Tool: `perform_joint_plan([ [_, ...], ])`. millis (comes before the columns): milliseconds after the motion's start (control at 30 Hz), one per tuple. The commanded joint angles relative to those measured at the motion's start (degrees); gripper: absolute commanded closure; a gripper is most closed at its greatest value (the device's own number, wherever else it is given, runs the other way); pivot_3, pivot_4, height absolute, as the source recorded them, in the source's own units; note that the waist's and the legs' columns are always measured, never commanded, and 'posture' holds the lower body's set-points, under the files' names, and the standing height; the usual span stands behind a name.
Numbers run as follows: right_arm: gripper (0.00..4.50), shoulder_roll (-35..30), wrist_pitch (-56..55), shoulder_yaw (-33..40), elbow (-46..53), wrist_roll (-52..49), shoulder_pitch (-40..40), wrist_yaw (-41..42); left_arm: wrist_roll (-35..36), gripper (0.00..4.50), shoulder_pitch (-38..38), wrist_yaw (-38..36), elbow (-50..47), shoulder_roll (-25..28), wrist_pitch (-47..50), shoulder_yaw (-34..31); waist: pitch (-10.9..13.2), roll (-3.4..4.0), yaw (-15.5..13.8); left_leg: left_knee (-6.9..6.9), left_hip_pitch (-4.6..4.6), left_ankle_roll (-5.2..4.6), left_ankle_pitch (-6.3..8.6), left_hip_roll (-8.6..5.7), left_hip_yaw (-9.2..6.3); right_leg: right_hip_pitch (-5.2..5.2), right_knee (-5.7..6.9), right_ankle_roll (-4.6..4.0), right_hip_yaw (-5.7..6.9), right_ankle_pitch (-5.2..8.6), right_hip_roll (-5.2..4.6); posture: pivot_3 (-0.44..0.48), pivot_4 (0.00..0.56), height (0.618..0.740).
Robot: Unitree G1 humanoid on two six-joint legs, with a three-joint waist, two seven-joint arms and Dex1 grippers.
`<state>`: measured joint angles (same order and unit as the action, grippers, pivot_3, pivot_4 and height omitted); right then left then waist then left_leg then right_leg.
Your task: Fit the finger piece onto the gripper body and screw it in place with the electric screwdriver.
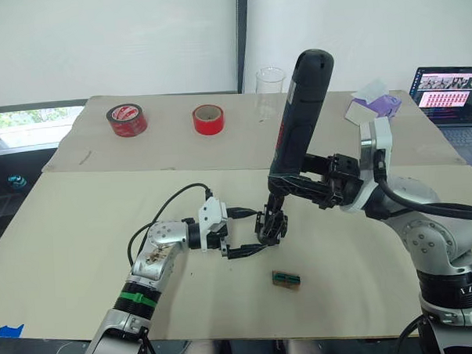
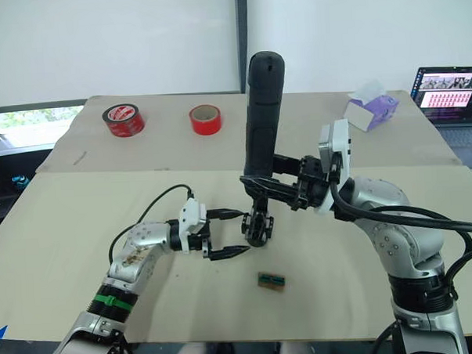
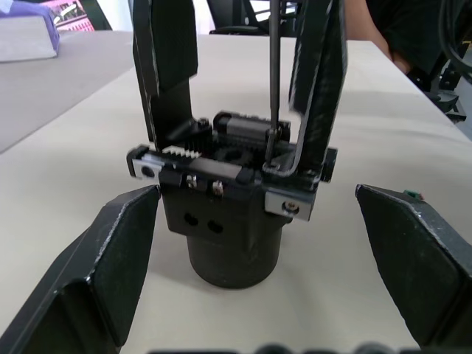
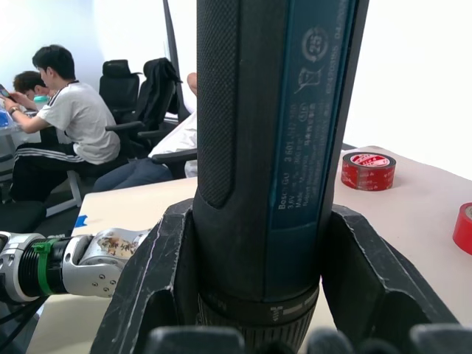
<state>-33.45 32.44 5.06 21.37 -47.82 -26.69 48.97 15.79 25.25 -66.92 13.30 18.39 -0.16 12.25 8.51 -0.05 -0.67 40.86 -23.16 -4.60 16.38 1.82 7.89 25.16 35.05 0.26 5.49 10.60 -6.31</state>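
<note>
The gripper body (image 3: 228,214) stands on the table (image 1: 83,254), a small black block on a round base. Two tapered black fingers rise from it, and I cannot tell which is the finger piece. My left gripper (image 1: 258,232) is open, its fingers (image 3: 110,265) on either side of the body and not touching it. My right gripper (image 1: 299,182) is shut on the electric screwdriver (image 1: 300,119), held nearly upright over the body. Its thin bit (image 3: 273,66) comes down onto the body at the foot of one finger (image 3: 318,88).
A small green-brown block (image 1: 286,278) lies just in front of the body. At the back of the table are two red tape rolls (image 1: 127,119) (image 1: 209,119), a clear beaker (image 1: 270,89), a purple tissue box (image 1: 374,106) and a laptop (image 1: 448,89). People (image 4: 66,125) sit beyond the table.
</note>
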Motion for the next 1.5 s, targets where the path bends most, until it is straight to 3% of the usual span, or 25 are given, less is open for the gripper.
perform_joint_plan([
  [33,2.59,0.1,-0.7,0.9,1.4,-0.5,-1.9,0.4,-0.4,0.0,1.3,0.0,-0.1,-0.6,-1.4,0.2,0.0,0.0,0.0,0.0,0.0,0.0,0.0,0.0,0.0,0.0,0.0,0.0,0.0,0.0,0.0,0.0,0.15,0.74],
  [1500,2.59,0.8,1.2,0.5,0.7,-0.7,-3.5,1.5,-0.2,0.0,0.6,1.0,-1.8,-1.2,0.3,0.4,0.0,0.0,0.0,0.0,0.0,-0.01,0.0,0.0,-0.01,0.0,0.0,0.0,0.0,0.0,-0.01,0.0,0.15,0.74],
])
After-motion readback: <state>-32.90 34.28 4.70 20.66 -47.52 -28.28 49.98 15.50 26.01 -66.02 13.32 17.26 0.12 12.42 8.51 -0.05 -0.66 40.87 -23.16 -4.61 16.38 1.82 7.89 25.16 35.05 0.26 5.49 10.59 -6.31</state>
